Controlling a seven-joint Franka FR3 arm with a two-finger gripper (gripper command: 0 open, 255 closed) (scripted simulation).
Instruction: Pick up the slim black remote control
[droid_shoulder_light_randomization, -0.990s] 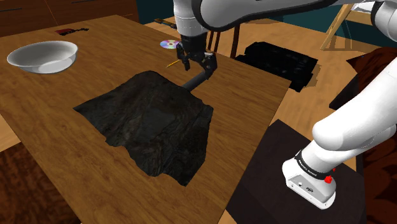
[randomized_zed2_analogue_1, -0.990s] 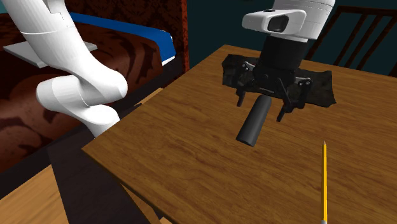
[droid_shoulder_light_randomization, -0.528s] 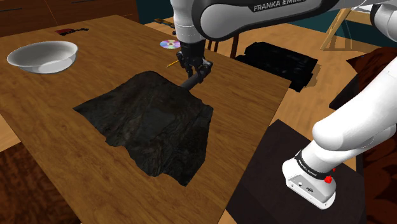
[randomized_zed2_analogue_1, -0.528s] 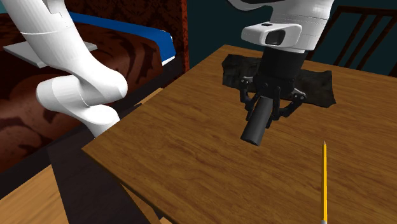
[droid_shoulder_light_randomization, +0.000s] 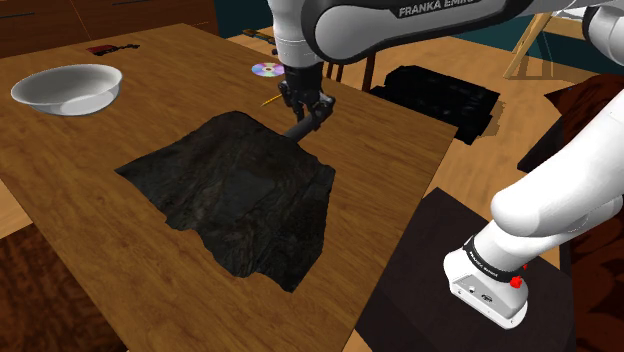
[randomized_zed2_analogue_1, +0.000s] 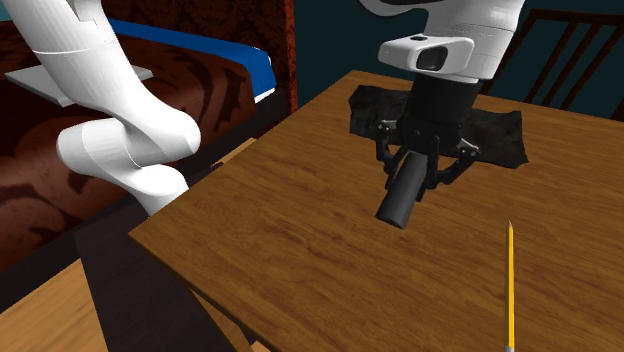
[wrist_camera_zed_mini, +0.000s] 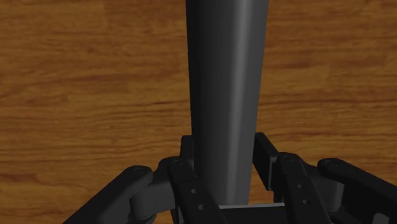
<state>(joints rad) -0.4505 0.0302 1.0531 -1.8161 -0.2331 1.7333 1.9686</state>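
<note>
The slim black remote (randomized_zed2_analogue_1: 402, 194) is a dark rounded bar lying on the wooden table (randomized_zed2_analogue_1: 290, 250). My black gripper (randomized_zed2_analogue_1: 419, 176) stands straight above it with both fingers clasped on its sides. The wrist view has the remote (wrist_camera_zed_mini: 228, 95) running away from the hand over the wood, pinched between the fingers (wrist_camera_zed_mini: 191, 184). From the shoulder view the gripper (droid_shoulder_light_randomization: 305, 113) holds the remote (droid_shoulder_light_randomization: 299, 130) at the far edge of a crumpled black cloth (droid_shoulder_light_randomization: 235, 190).
A white bowl (droid_shoulder_light_randomization: 67, 88) sits at the shoulder view's far left, a disc (droid_shoulder_light_randomization: 265, 69) behind the gripper. A yellow pencil (randomized_zed2_analogue_1: 511, 283) lies right of the remote in the second exterior view. A second black cloth (droid_shoulder_light_randomization: 440, 95) lies beyond the table edge.
The fingers stood apart on either side of the remote a second ago. They have closed onto it. The hand also dropped slightly; the remote stays on the table.
</note>
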